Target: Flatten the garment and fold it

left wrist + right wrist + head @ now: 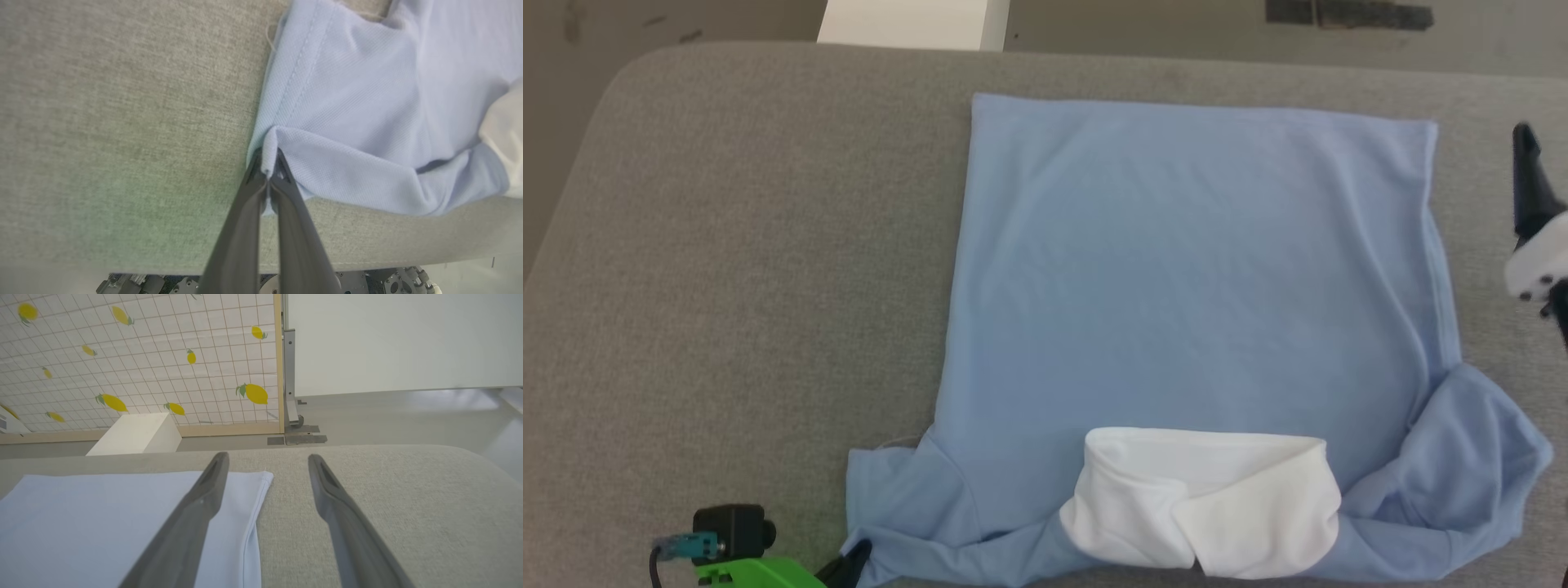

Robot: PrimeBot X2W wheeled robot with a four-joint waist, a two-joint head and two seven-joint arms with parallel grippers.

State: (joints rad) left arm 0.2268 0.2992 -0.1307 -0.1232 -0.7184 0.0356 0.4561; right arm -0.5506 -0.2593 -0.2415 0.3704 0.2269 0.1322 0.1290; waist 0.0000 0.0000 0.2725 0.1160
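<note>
The garment [1192, 278], a light blue shirt with a white collar [1209, 498], lies spread back-up on the grey padded table [752, 286], collar toward me. My left gripper [267, 169] is shut on a pinched fold of the near left sleeve's edge [271, 141]; in the head view its dark tip [854, 559] touches that sleeve. My right gripper [267, 457] is open and holds nothing. Both of its fingers [204, 498] hang over bare table. In the head view the right gripper [1527, 147] stands just right of the shirt.
A white box [913, 23] stands on the floor beyond the table's far edge, in front of a lemon-patterned panel [143, 355]. Dark tape marks [1347, 14] lie on the floor. A green bracket with a small camera [735, 531] sits at the lower left.
</note>
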